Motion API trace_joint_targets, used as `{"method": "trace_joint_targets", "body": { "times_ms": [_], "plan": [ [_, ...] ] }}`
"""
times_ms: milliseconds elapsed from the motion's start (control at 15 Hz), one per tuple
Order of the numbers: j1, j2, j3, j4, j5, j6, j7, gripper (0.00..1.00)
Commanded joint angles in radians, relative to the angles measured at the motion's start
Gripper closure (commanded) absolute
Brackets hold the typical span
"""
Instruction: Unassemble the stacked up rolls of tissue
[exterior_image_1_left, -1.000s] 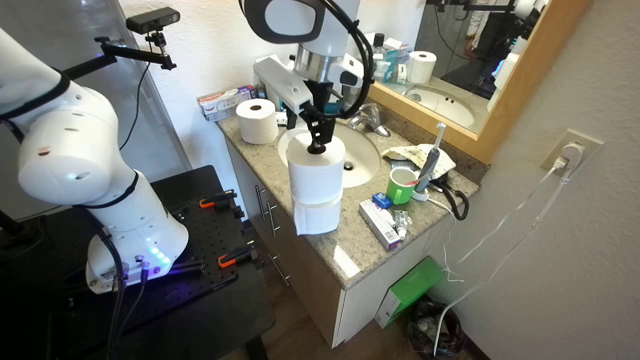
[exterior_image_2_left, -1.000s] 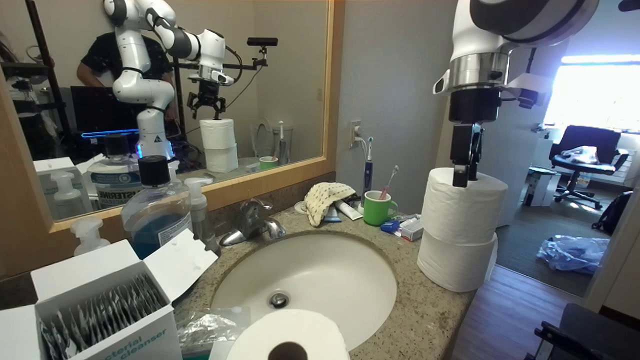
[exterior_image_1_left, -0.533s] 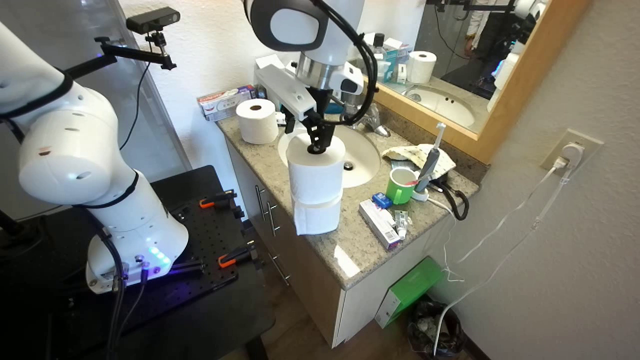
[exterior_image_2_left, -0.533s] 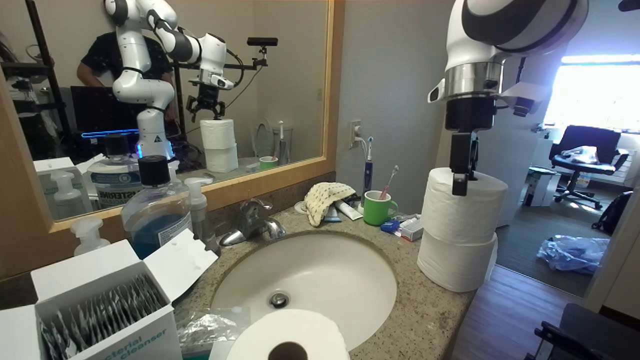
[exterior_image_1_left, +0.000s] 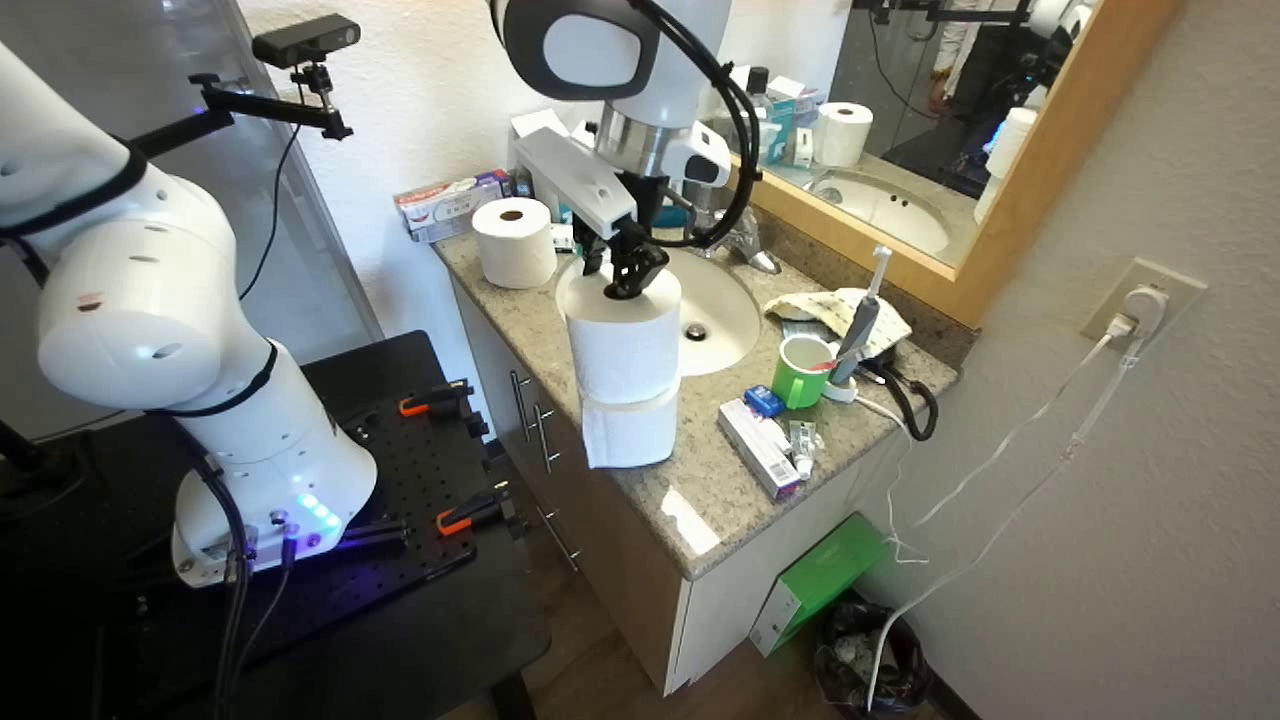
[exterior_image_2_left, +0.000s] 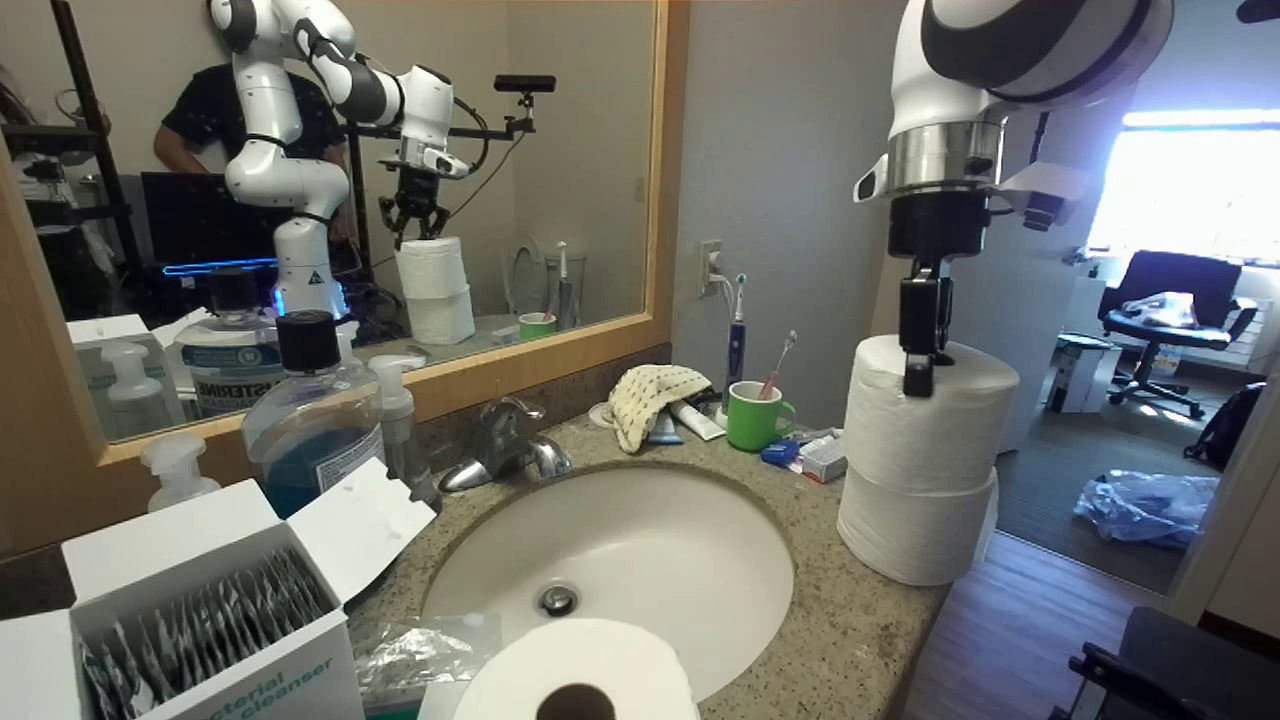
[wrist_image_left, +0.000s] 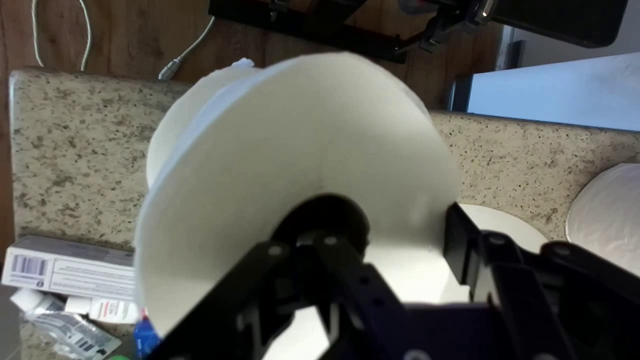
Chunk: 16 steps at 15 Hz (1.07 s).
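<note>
The upper roll sits under the hand, wall pinched.

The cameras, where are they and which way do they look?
An exterior view: high up, facing down to the counter; robot's base, arm and claw show.
An exterior view: near the counter, facing across the sink; arm's end and claw show.
Wrist view: on the arm, facing down at the top roll; claw's fingers show.
Both exterior views share the stack, sink and mirror.
</note>
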Motion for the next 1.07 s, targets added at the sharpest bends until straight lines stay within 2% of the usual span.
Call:
{"method": "trace_joint_targets", "body": {
  "times_ms": [0, 267, 1000],
  "plan": [
    [-0.001, 0.007, -0.007, 0.006, 0.022, 0.006, -0.021, 0.82],
    [-0.007, -0.002, -0.013, 0.006, 0.018, -0.001, -0.018, 0.89],
    [-0.008, -0.157, 0.006, 0.015, -0.057, -0.042, 0.013, 0.89]
  ]
}}
